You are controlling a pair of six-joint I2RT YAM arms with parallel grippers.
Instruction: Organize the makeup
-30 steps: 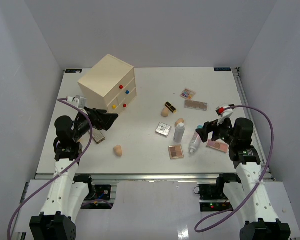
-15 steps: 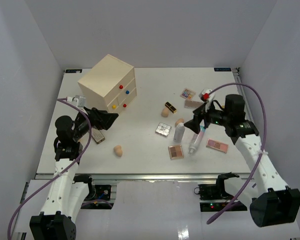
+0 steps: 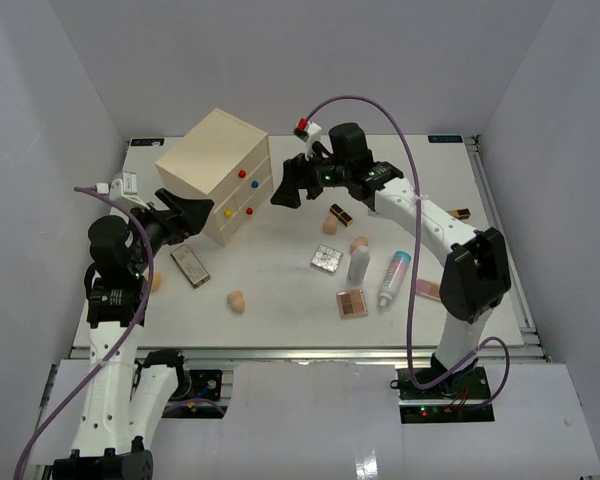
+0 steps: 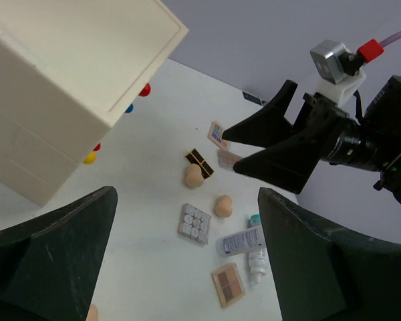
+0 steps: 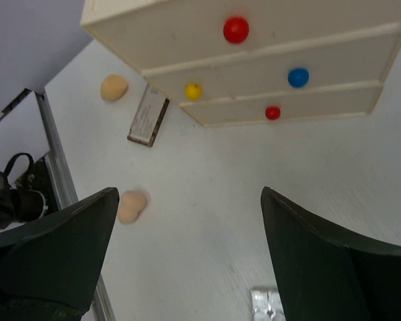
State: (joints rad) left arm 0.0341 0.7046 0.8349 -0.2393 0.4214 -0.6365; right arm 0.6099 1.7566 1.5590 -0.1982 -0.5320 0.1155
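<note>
The makeup lies loose on the white table. A peach sponge (image 3: pixel 237 300), silver palette (image 3: pixel 327 259), clear bottle (image 3: pixel 359 265), teal-capped tube (image 3: pixel 393 277), brown palette (image 3: pixel 352 303), black-gold lipstick (image 3: pixel 341 213) and two more sponges (image 3: pixel 330 226) lie mid-table. A flat palette (image 3: pixel 190 266) lies near my left arm. My left gripper (image 3: pixel 185 215) is open and empty beside the chest's left corner; its wrist view (image 4: pixel 187 194) looks over the silver palette (image 4: pixel 194 223) and bottle (image 4: pixel 240 241). My right gripper (image 3: pixel 285 190) is open and empty above the table before the chest's front (image 5: pixel 190 194).
The cream drawer chest (image 3: pixel 215 170) stands at the back left, drawers closed, with red (image 5: pixel 235 29), blue (image 5: pixel 297 77) and yellow (image 5: pixel 193 91) knobs. A pink palette (image 3: pixel 427 290) lies under the right forearm. Grey walls enclose the table on three sides.
My right arm has swung from the right side of the table across to the chest's front. My left gripper has risen and shifted back toward the chest's corner.
</note>
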